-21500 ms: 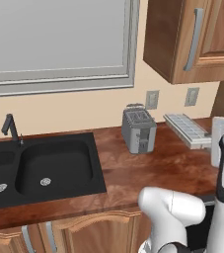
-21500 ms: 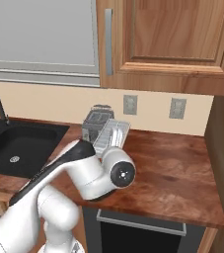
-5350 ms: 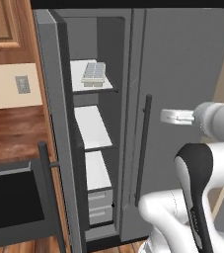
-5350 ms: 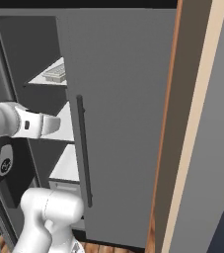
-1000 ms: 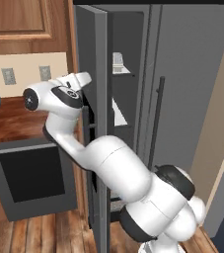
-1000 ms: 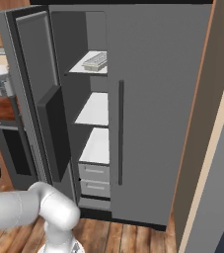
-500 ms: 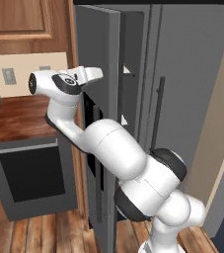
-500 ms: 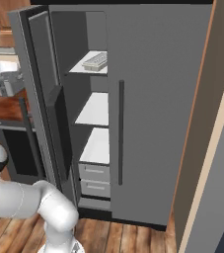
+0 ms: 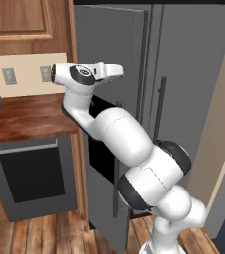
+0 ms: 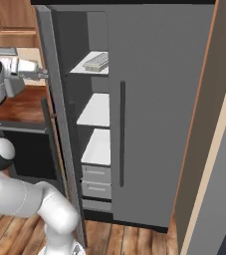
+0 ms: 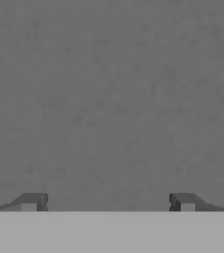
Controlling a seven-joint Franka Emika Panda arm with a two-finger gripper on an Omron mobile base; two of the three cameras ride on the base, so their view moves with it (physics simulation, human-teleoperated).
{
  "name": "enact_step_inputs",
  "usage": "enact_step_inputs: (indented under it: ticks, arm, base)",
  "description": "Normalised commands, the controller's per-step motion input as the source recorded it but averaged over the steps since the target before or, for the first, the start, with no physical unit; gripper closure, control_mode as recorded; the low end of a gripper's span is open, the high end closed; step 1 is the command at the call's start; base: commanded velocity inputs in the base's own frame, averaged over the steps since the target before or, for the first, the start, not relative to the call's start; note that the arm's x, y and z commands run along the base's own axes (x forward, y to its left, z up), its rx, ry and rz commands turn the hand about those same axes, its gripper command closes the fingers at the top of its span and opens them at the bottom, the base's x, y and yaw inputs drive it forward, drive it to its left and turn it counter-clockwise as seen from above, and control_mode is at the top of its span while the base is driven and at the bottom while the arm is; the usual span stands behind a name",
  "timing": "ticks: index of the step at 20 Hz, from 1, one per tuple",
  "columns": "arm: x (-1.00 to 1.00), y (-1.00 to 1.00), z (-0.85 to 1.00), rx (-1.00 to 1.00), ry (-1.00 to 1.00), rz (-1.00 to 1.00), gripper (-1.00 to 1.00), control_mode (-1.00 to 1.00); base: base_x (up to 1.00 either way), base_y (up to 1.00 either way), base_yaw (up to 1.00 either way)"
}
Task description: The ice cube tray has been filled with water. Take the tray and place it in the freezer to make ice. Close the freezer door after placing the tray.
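Door swung further shut | tool wide open, against freezer door

This is a kitchen in a home. A big grey fridge stands with its freezer door part open and white shelves inside. Next to it are a black oven, a brown wooden counter, wooden cupboards and a wood floor.

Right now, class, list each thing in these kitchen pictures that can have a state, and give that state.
Freezer door: part open.
Fridge door: shut.
Tray: on the freezer's top shelf.
Freezer drawers: shut.
Oven: door shut.
Hand: open, empty, facing the freezer door's outer face.
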Motion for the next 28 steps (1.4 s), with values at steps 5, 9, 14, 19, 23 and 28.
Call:
enact_step_inputs:
  ticks: [5,9,14,19,23,28]
  arm:
    - [0.36,-1.0,0.0,0.05,-0.19,0.06,-1.0,-1.0]
    - [0.73,-0.97,0.0,0.16,-0.2,0.25,-1.0,-1.0]
    - [0.78,-0.84,0.0,0.18,-0.15,0.32,-1.0,-1.0]
    - [0.68,-0.62,0.0,0.2,-0.14,0.39,-1.0,-1.0]
    - [0.52,-0.27,0.0,0.16,-0.14,0.39,-1.0,-1.0]
    - [0.62,-0.1,0.0,0.15,-0.09,0.32,-1.0,-1.0]
  base:
    - [0.0,0.0,0.0]
    - [0.0,0.0,0.0]
    - [0.0,0.0,0.0]
    - [0.0,0.0,0.0]
    - [0.0,0.0,0.0]
    - [0.0,0.0,0.0]
